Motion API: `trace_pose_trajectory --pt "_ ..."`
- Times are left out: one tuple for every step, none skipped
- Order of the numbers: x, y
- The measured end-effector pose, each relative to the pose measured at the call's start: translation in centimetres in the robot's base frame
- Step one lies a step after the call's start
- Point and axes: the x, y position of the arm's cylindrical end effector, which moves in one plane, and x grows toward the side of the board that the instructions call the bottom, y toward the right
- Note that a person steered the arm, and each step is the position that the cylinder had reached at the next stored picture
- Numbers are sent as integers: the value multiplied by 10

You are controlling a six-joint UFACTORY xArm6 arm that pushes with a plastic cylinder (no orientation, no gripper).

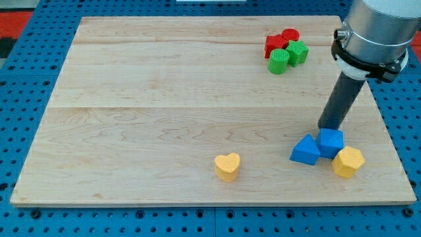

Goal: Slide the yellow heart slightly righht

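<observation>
Worktop (131, 99), wooden. Yellow heart (227, 166): near the view's bottom edge, middle, alone. My tip (327, 128): no claw, just a bare rod holding nothing, directly above the blue cube (331, 142), well right of the heart. Adjacent: blue triangle (305, 150), yellow hexagon (348, 162). View's top: red and green blocks (285, 50), clustered.

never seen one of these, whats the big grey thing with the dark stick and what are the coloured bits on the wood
There is one picture, from one camera looking down at a wooden board. The grey thing is a robot arm ending in a dark rod, which holds nothing and only pushes. My tip sits just above the blue cube. Beside that cube lie a blue triangle and a yellow hexagon. The yellow heart lies alone near the view's bottom. At the top cluster a red star, a red cylinder, a green cylinder and a green star.
</observation>
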Motion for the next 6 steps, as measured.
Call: trace_pose_trajectory --pt "0 -1" --pt "0 -3" --pt "-7 -12" --pt "-10 -27" --pt "-10 -42" --pt "-10 -61"
